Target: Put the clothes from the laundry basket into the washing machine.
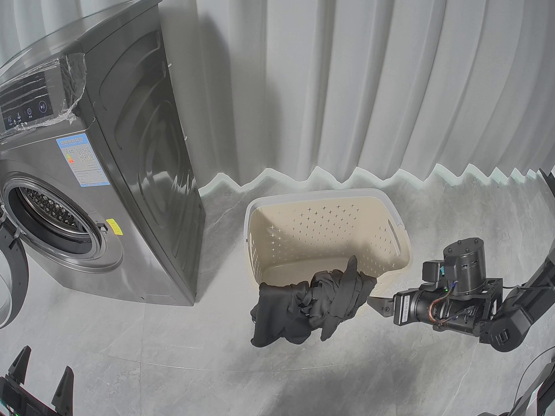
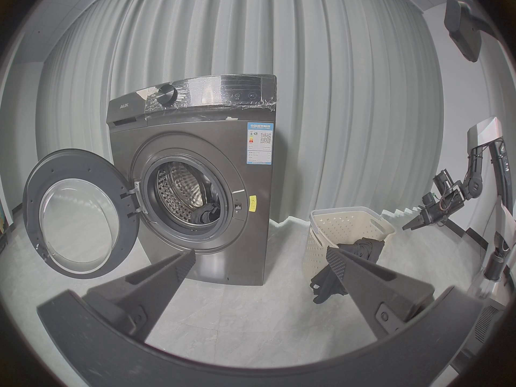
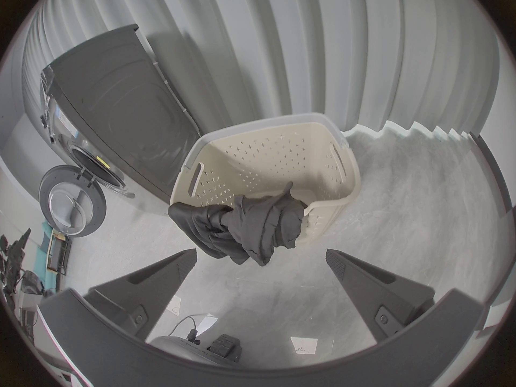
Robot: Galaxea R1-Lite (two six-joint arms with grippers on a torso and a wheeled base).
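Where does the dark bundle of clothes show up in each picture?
Head view: dark clothes draped over the laundry basket's near rim.
Left wrist view: clothes on the basket beside the washing machine.
Right wrist view: clothes on the basket rim nearest the camera.
Shared landmark: the washing machine.

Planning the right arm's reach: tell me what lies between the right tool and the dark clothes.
Nothing: in the head view only bare floor separates the right tool from the dark clothes.
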